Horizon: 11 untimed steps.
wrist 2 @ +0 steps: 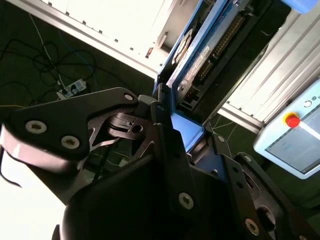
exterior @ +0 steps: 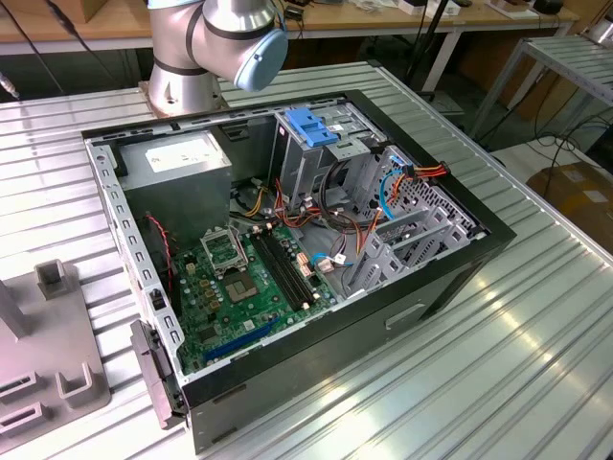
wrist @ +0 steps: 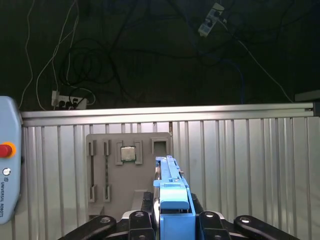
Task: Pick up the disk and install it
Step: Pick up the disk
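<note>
**Disk pinched in the jaws, not yet in the case**

The jaws are pressed together on the disk (wrist: pixel 170 187) and pinch it across its flat faces. In the first wrist view its blue side rail stands edge-on in their grip. In the second wrist view the disk (wrist 2: pixel 200 55) reaches straight out from the jaws, its long axis running away from the wrist, with the circuit-board face showing between the blue rails.

Past the disk's far end lies the ribbed metal tabletop (wrist: pixel 250 160), and on it a grey holder tray (wrist: pixel 107 150) with a small chip (wrist: pixel 128 154) set in one pocket. The disk looks held clear of both.

In the exterior view the open computer case (exterior: pixel 450 278) sits on the tabletop. Its blue-handled drive cage (exterior: pixel 311 129) is at the far end, close to the arm (exterior: pixel 220 38). Judging by that, installation has not begun.
</note>
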Each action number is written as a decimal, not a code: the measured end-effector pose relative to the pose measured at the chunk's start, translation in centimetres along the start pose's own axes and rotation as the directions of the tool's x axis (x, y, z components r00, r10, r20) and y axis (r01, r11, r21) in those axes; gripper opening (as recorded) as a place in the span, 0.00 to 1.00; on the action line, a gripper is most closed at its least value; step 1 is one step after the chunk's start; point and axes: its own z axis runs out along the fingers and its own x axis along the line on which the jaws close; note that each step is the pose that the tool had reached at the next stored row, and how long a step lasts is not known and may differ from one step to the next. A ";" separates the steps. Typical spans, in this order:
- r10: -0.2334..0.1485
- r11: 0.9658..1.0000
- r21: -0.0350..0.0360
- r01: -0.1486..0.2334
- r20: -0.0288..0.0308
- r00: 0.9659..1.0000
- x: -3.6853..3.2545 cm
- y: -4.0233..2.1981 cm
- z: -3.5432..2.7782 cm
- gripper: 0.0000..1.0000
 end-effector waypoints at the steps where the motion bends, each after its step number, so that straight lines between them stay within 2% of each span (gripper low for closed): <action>1: 0.000 1.000 0.000 0.000 0.000 1.000 0.00 0.00 0.00 0.37; 11: 0.000 1.000 0.000 0.000 0.000 1.000 -0.01 -0.19 -0.03 0.37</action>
